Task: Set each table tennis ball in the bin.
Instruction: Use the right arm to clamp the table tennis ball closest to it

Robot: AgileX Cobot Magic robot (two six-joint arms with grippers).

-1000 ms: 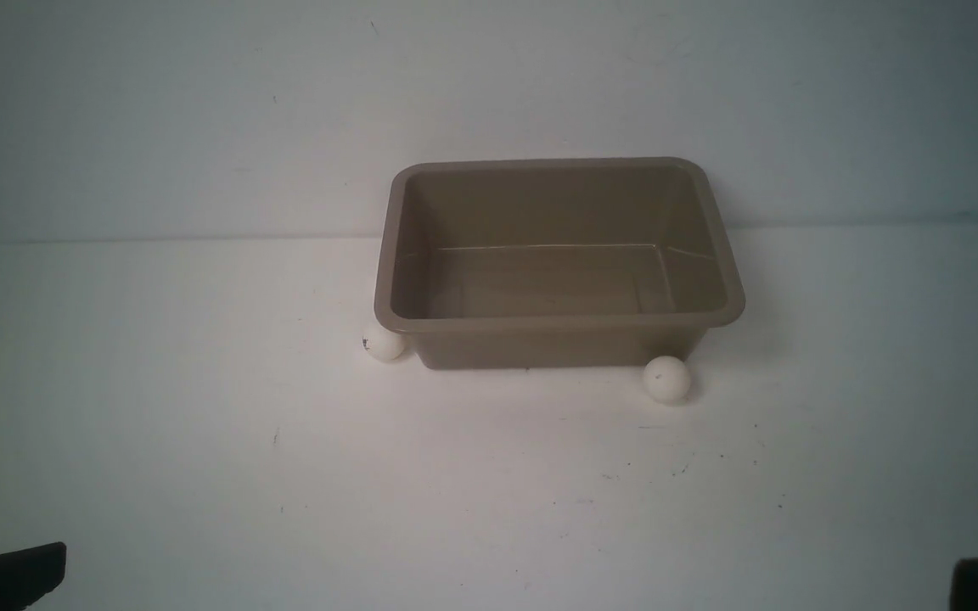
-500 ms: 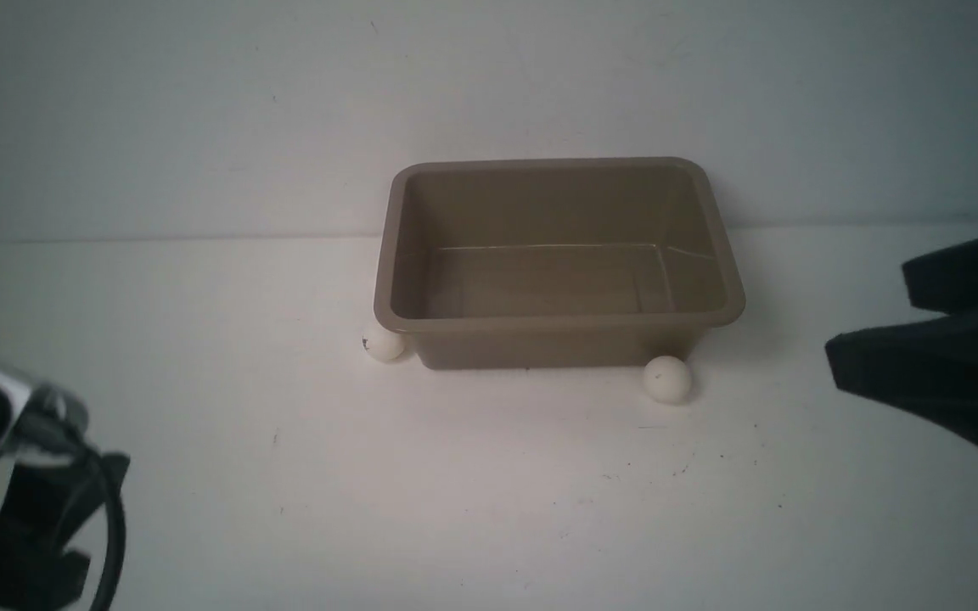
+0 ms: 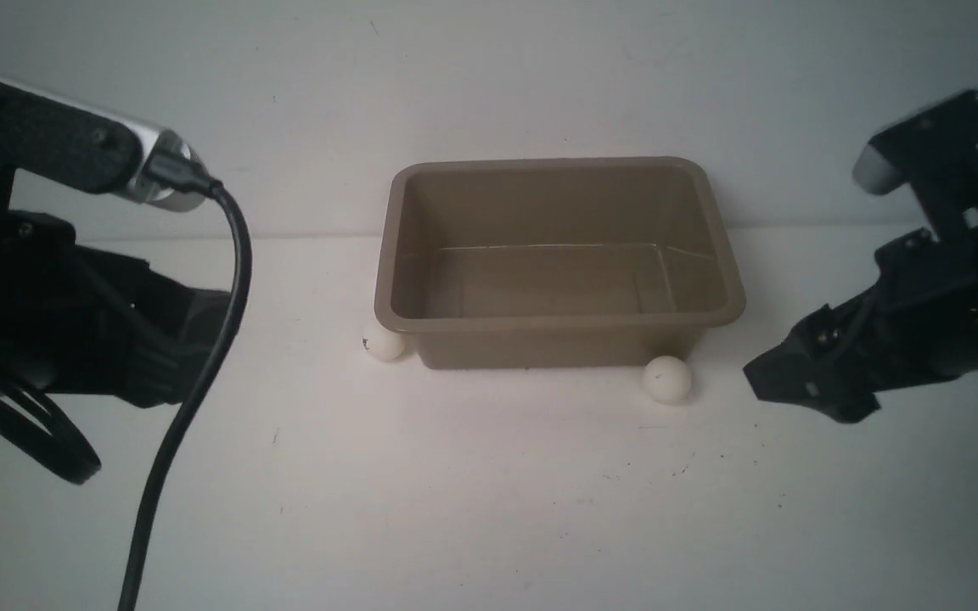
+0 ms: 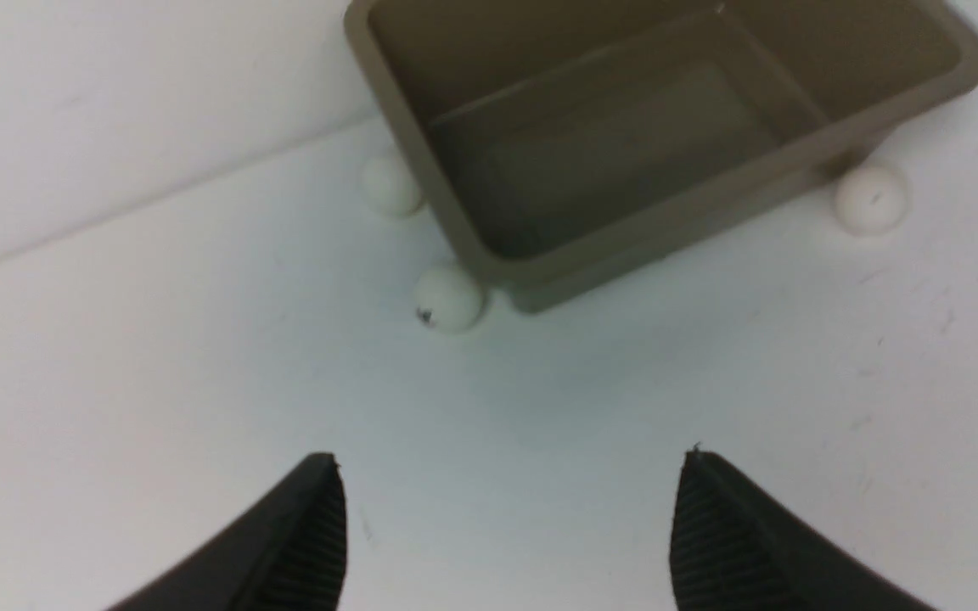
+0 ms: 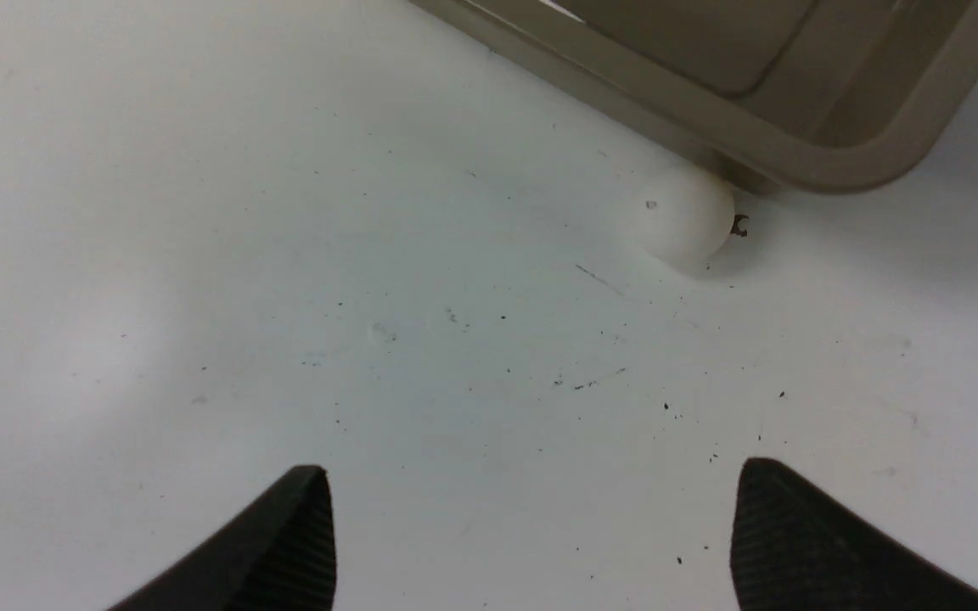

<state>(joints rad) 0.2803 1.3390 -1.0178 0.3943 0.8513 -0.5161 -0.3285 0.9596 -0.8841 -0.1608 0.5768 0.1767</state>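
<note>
The right gripper (image 5: 533,467), wide and empty, is hovering near the right ball (image 3: 667,378) at the bin's (image 3: 557,322) near-right corner. The left gripper (image 4: 512,460), open a little less, is hanging well left of the left ball (image 3: 385,343). Only the left wrist view is showing the third ball (image 4: 390,185), farther back.

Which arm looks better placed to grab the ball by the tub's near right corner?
The right. The right gripper, open, hangs close beside that ball; the left gripper is off to the bin's left.
</note>
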